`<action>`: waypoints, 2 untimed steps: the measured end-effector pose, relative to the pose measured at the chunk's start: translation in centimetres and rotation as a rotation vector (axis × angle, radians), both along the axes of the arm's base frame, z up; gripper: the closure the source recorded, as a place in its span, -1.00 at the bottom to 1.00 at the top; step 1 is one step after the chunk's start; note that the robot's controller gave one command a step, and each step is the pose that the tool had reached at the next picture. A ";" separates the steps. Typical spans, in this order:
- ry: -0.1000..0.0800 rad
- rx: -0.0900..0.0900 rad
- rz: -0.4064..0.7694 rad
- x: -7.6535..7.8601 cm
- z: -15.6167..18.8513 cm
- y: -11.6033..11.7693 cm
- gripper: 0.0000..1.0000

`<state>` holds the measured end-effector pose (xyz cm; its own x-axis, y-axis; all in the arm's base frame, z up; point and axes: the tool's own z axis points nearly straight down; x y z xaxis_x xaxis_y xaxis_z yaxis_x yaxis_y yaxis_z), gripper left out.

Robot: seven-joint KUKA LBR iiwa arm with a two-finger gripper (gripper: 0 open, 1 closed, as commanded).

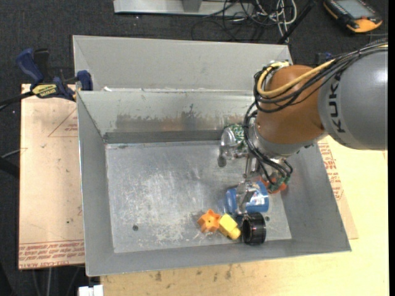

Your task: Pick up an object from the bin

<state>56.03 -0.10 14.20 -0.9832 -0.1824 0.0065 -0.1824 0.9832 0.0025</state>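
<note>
Hovering right down at a small blue thing [234,198], the gripper [248,193] sits in the near right part of the bin [154,184], and blue shows on both sides of its tip, left and right. Is the gripper spread or pressed together? I cannot tell: its own metal and wiring cover the tip from this angle, so I cannot call it a hold either.

Just below the blue thing, toward the near wall, three more pieces huddle. A yellow block [229,227] lies in the middle, a black cylinder [253,229] touches it on the right, and an orange piece [208,220] sits just beside it on the left. The black cylinder lies almost under the gripper, near the blue thing's lower edge.

Out from there, the bin's floor is scuffed grey metal, with walls sloping up on every side. Above the gripper the wrist carries an orange cover [290,110], round and glossy, with yellow and black cables [271,79] looped over its top, and the grey arm [364,97] runs off to the right.
</note>
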 end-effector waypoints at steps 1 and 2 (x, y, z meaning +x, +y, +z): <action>-0.007 -0.002 -0.056 -0.4 -0.2 -5.2 -1.00; -0.021 0.000 -0.041 -0.4 -5.5 -4.2 -1.00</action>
